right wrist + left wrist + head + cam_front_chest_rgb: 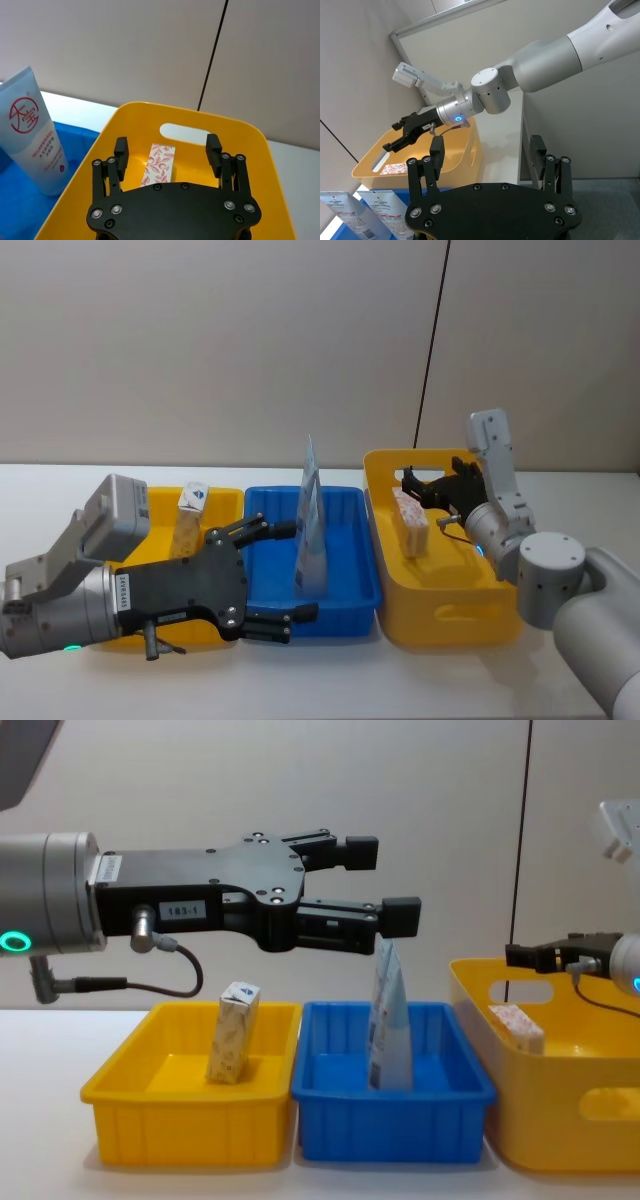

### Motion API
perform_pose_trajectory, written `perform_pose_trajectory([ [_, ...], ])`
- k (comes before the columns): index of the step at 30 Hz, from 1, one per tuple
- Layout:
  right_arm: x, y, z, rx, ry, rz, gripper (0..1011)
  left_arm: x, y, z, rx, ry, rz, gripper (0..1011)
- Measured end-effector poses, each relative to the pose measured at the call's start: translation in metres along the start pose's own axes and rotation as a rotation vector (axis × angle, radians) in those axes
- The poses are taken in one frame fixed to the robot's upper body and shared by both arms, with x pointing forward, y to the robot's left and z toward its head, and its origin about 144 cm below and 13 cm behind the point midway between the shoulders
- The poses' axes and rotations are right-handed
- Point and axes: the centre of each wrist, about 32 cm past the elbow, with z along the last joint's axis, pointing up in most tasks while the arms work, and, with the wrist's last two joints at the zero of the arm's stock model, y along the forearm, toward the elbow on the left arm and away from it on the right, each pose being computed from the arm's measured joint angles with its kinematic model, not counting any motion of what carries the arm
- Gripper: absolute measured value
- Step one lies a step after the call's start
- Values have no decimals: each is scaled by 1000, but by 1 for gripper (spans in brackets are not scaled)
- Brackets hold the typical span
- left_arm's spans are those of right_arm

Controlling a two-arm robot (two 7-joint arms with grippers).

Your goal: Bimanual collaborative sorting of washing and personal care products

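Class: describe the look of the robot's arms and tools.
The left arm and right arm are silver-grey with rounded joints. The left tool and right tool are flat black bolted plates. The left carries a white label, black cable, green light.

Head camera: high, angled down over the blue bin [352, 612] and the tall yellow bin [410, 610]. Chest camera: low, level, facing their front walls. Both wrist cameras face that yellow bin, the right close above, the left farther off.
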Motion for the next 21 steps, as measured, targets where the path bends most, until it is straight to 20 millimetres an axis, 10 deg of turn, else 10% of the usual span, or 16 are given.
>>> perform_pose_trajectory([
  [21, 1, -53, 21, 125, 11, 96, 1004, 0, 0, 0, 0, 0, 0, 1001],
])
